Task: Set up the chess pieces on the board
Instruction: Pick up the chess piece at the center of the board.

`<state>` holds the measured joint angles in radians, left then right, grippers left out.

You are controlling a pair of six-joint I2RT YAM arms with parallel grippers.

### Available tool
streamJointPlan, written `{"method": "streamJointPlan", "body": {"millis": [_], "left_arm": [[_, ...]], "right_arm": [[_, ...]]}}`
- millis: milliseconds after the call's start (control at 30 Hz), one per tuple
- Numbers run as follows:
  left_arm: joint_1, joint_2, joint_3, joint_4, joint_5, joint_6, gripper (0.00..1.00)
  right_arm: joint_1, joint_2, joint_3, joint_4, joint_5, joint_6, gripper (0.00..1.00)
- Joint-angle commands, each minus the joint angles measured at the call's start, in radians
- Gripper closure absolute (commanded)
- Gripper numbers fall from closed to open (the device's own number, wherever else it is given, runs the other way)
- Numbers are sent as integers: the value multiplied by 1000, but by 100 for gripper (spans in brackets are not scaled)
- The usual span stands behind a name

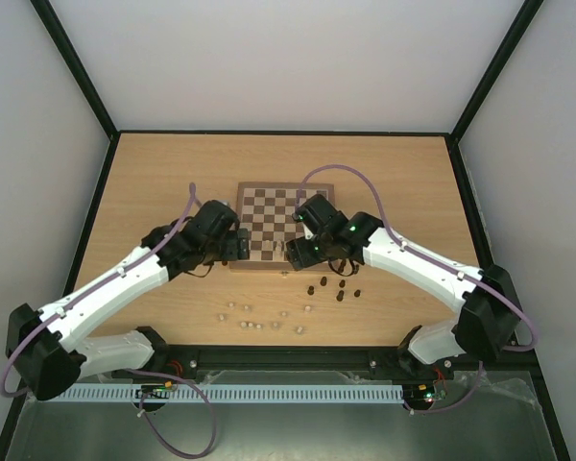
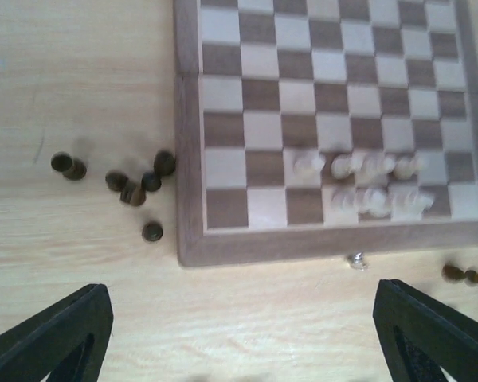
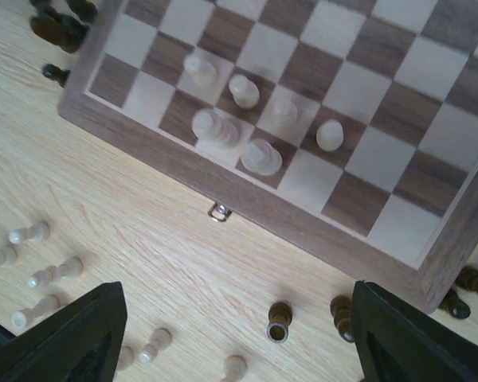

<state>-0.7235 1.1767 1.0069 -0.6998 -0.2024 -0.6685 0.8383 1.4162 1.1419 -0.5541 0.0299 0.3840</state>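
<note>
The board (image 1: pixel 269 206) lies mid-table. Several pale chess pieces (image 3: pixel 247 127) stand in two short rows near its front edge; they also show in the left wrist view (image 2: pixel 366 183). Dark chess pieces (image 1: pixel 338 286) stand on the table by the board's front right corner, and pale ones (image 1: pixel 259 322) stand nearer the arms. My left gripper (image 1: pixel 232 245) hovers at the board's front left, open and empty (image 2: pixel 243 342). My right gripper (image 1: pixel 302 252) hovers over the front edge, open and empty (image 3: pixel 239 342), above a upright dark piece (image 3: pixel 279 322).
A small metal latch (image 3: pixel 219 212) sticks out of the board's front border. More dark pieces (image 2: pixel 131 187) stand on the table beside the board's corner. Loose pale pieces (image 3: pixel 40 270) stand left of my right gripper. Black frame rails edge the tabletop (image 1: pixel 154 173).
</note>
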Motion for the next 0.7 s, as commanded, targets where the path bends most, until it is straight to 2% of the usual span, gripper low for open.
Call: {"method": "streamJointPlan", "body": {"millis": [0,167,433,500,633,667], "left_arm": [[-5,-75,-95,63,63,-39,1],[-9,-139,-153,79,86,-37,1],[-11,-226,-211,102,116,-40,1],[-11,-241,-223,98,118,-41,1],[-11,-268,-236,88,108,-42,0],[-11,-277,-238,86,107,-44,0]], "right_arm": [[13,23,-51,-36,-9,39,20],[60,20,-104,-47,34,107,1],[201,33,-116,-51,83,205,2],[234,44,-100,-55,87,218,14],[284,79,-81,-61,95,243,47],[294,91,-77,-62,98,245,52]]}}
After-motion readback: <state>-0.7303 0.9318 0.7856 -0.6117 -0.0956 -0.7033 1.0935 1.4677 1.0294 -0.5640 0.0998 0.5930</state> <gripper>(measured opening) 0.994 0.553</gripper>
